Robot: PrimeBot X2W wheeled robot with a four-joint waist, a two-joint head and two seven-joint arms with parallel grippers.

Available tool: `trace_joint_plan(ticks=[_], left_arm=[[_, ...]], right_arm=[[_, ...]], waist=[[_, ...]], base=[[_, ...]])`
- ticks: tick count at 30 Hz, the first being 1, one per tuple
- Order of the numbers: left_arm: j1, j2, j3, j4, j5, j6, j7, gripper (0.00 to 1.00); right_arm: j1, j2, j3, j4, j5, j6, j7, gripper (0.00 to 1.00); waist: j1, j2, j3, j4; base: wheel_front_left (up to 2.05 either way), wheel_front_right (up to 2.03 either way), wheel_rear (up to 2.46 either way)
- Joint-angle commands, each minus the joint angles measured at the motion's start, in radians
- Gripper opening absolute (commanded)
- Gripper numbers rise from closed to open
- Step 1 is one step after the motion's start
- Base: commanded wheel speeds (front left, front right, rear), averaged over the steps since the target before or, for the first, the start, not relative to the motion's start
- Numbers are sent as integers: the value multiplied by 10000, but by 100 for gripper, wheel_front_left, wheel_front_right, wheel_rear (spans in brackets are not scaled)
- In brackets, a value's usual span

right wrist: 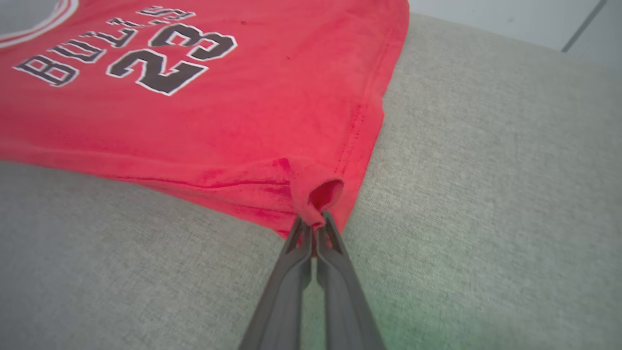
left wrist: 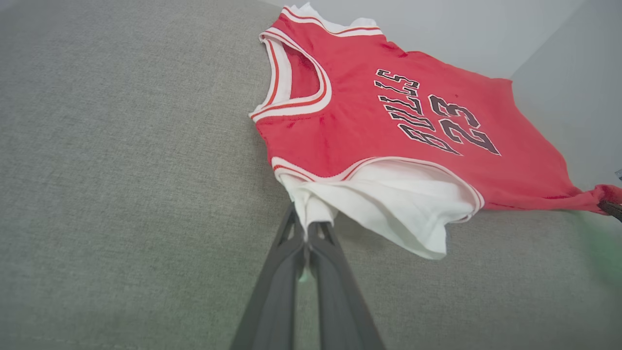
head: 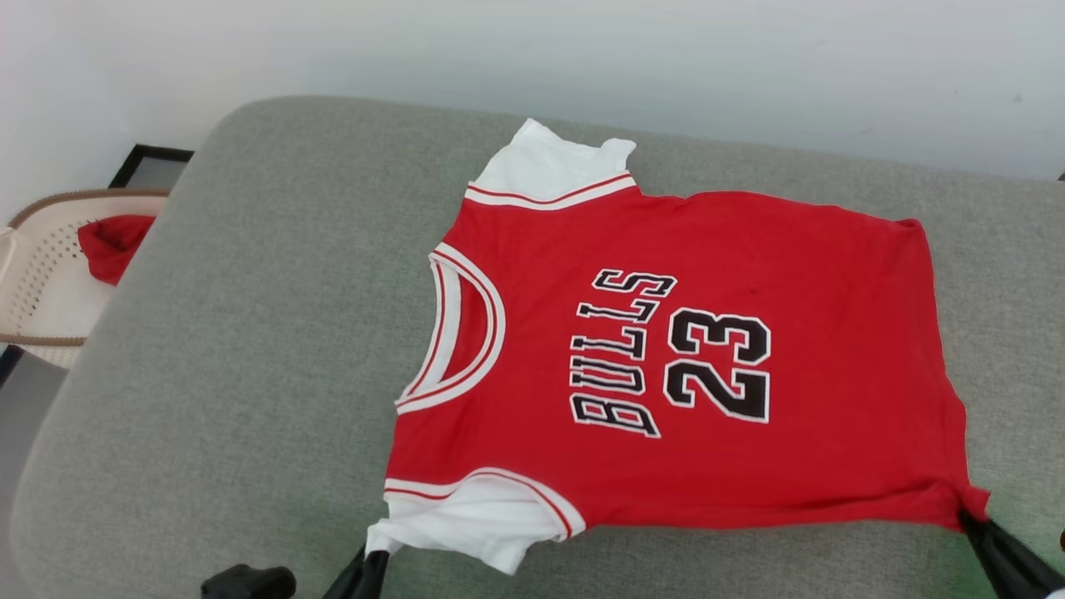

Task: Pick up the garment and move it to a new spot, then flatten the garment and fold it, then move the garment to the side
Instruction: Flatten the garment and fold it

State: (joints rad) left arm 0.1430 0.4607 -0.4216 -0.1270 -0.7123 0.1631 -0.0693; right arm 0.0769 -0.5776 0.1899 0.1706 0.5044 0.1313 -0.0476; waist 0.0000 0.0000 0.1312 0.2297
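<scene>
The garment (head: pixel 666 358) is a red T-shirt with white sleeves and black "BULLS 23" lettering, spread flat on the grey cushion (head: pixel 250 349), neck toward the left. My left gripper (head: pixel 376 556) is shut on the near white sleeve; in the left wrist view the left gripper (left wrist: pixel 307 232) pinches that sleeve's corner. My right gripper (head: pixel 969 517) is shut on the near hem corner, seen close as the right gripper (right wrist: pixel 311 224) clamping a bunched red fold of the garment (right wrist: pixel 218 112). The near edge is stretched between both grippers.
A cream perforated basket (head: pixel 33 291) stands off the cushion's left side with a small red cloth (head: pixel 112 241) in it. The cushion's near and left parts are bare grey fabric. A pale wall (head: pixel 582 58) runs behind.
</scene>
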Motion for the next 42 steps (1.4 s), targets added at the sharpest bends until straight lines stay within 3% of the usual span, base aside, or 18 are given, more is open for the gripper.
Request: trace_joint_plan(ticks=[1,6,13,18,25,34,42], left_arm=[[159,95,57,-174,-67,101,51,0],[129,513,209,-900,124,326,350,0],[-1003,1210,306,-1844,628,390,1200,0],[-2437,1653,270,-1737,913,-13,1905,2],[-4577,1831,108,-365,873,-970,2586,0],[-6881,1282,-412,2285,807,-2202,2797,0],[-8012,769,-895,4406,503,-2732,2847,0]], right_arm=[[312,154,-257,-276,-110,-11,146,0],[708,529,-953,-1425,-555,-11,728,0],[-232,675,-1128,-2401,-821,-11,1821,0],[-1290,637,-942,-2273,-905,-11,2339,0],[-2776,454,-704,-1389,-931,-11,2768,0],[-4175,419,-64,-351,-791,-11,3088,0],[-4811,459,509,-37,-618,-11,3247,0]], waist=[[0,0,98,-3],[0,0,315,-258],[0,0,655,-686],[0,0,951,-840],[0,0,1478,-951],[0,0,2173,-1085],[0,0,2455,-1250]], base=[[0,0,0],[0,0,0],[0,0,0],[0,0,0],[0,0,0],[0,0,0],[0,0,0]])
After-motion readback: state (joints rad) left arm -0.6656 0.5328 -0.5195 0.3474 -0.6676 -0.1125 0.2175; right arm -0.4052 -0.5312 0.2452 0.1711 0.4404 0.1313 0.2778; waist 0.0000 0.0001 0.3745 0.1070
